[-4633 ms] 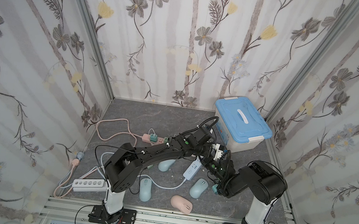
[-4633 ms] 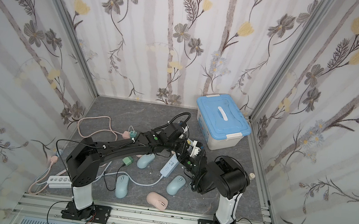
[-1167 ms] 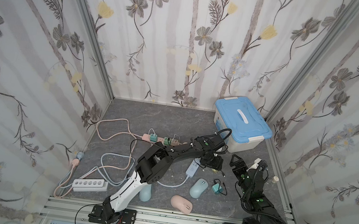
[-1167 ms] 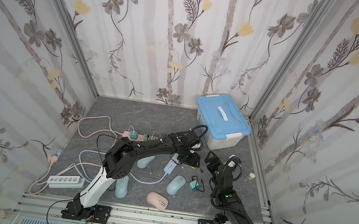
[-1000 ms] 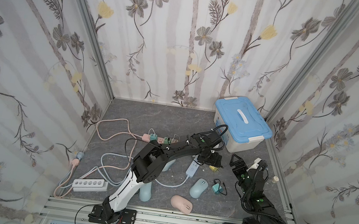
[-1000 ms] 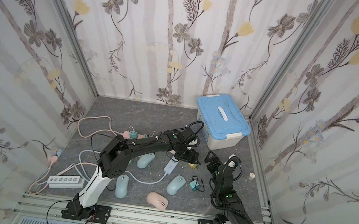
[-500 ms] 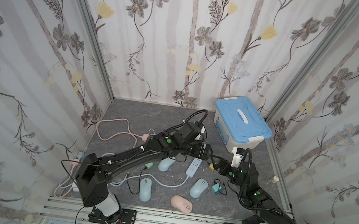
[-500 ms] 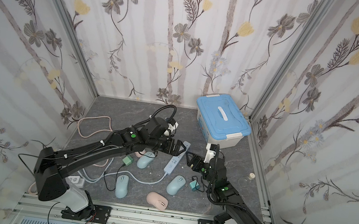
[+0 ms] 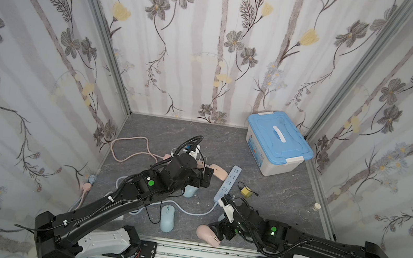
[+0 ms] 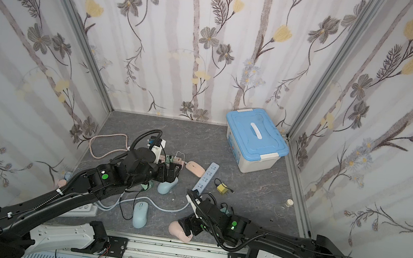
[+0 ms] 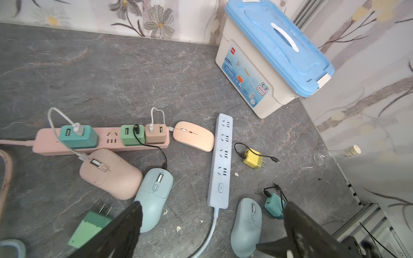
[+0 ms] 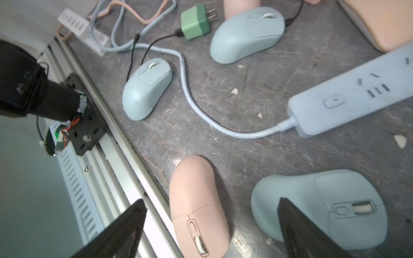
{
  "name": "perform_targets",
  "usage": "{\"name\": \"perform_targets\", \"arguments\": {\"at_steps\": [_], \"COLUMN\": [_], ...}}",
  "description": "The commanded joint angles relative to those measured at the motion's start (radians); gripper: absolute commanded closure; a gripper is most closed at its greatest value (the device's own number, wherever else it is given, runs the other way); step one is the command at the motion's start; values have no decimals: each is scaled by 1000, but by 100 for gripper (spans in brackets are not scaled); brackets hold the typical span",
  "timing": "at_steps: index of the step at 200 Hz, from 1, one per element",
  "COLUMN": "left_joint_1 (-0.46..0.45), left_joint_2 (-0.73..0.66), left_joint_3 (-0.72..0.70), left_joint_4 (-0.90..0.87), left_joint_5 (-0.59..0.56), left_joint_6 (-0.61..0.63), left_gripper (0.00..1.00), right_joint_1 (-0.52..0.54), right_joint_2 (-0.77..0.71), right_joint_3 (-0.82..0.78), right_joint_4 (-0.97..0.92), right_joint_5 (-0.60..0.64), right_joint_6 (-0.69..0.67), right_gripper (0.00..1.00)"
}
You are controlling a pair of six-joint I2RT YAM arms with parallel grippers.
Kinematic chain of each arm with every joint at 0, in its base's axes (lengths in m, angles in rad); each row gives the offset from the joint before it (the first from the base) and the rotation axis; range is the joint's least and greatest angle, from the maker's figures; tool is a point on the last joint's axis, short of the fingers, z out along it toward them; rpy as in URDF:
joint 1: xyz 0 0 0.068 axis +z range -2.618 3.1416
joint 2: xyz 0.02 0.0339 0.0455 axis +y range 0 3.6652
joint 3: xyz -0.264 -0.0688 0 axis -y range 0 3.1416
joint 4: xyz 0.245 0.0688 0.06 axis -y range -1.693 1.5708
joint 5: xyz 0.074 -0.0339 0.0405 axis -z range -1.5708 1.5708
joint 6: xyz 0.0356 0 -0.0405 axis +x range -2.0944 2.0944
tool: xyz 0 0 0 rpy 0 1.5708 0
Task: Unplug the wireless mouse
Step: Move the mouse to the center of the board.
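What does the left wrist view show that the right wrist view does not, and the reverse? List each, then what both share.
Only the left wrist view: the blue-lidded box, the yellow charger, the adapters plugged into the pink power strip. Only the right wrist view: the pink mouse by the metal rail and the white power strip. Both: the blue power strip, the loose green adapter and the blue mouse with a black cable.

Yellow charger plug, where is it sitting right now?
In both top views the yellow charger plug lies unplugged, just to the right of the blue power strip and nearer the robot than the blue-lidded storage box.
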Motion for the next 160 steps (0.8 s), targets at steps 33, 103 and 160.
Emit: {"name": "perform_targets", "arguments": {"at_steps": [33, 103, 160], "left_joint_1": [14, 21, 26], "left_joint_2": [-19, -24, -31], "left_joint_3": [-26, -42, -51], "left_joint_4": [-38, -33, -35], "left_joint_5": [-71, -54, -53], "left_joint_6": [-3, -4, -9], "left_gripper": [0, 0, 0], "right_joint_1": [164, 243, 235], "right_joint_2": [273, 420, 454], "right_joint_3": [177, 243, 251], "right_joint_4": [-56, -148, -202], "right_joint_5": [204, 286, 355], "right_joint_6": [-71, -71, -15], "right_gripper": [7, 5, 6]}}
